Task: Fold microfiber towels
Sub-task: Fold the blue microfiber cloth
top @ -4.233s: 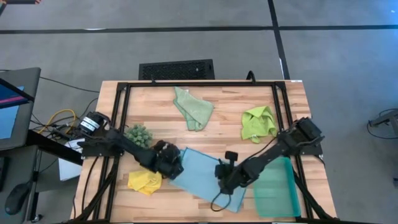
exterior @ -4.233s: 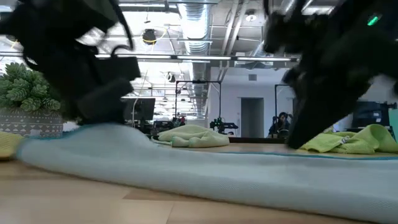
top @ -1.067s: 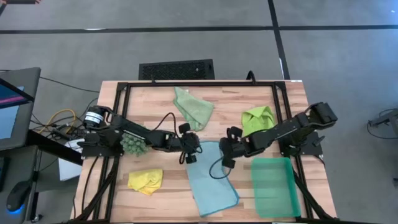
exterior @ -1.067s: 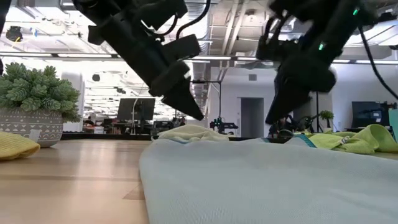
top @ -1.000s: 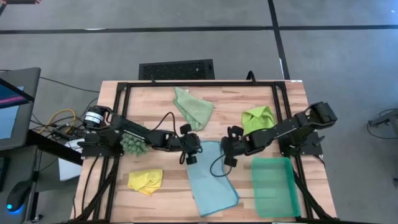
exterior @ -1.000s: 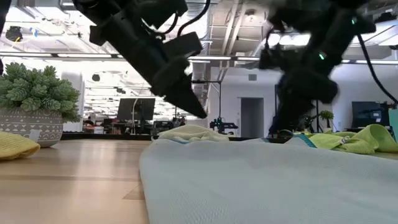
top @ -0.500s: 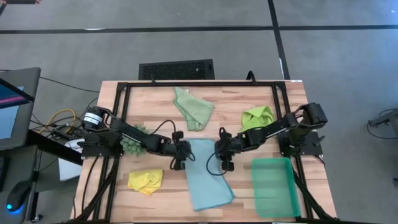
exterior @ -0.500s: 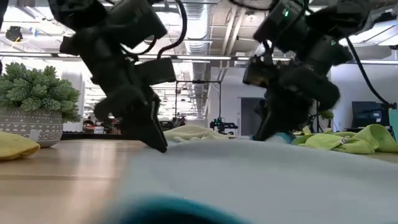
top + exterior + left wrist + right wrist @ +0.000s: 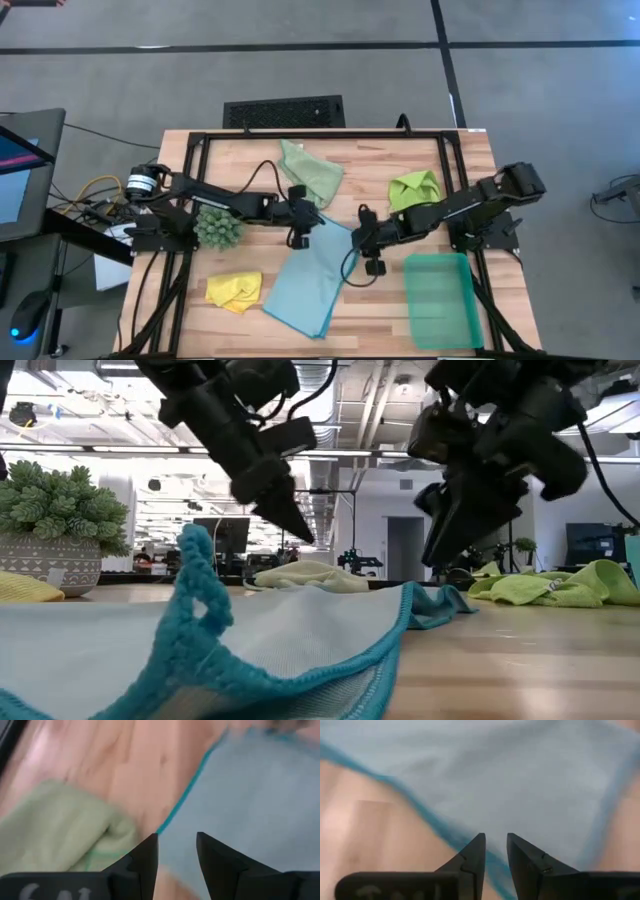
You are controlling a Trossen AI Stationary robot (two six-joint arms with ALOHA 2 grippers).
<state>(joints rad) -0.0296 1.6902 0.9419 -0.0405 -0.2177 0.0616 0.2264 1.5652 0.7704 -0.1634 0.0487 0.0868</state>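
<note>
While the blue towel [image 9: 312, 275] lies spread on the table [image 9: 400, 160], both grippers hang over its far edge with nothing in them.

The left gripper [image 9: 298, 236] is above the towel's far-left corner, jaws apart, a clear gap showing in its wrist view with no cloth in it; the right gripper [image 9: 372, 262] is over the towel's right edge, jaws slightly apart and likewise empty. The sage towel [image 9: 310, 174] lies crumpled toward the far side, the lime towel [image 9: 414, 194] at right, the yellow towel [image 9: 234, 289] near left. A teal tray [image 9: 437, 300] sits near right, and a spiky green clump [image 9: 219, 226] lies under the left arm.
</note>
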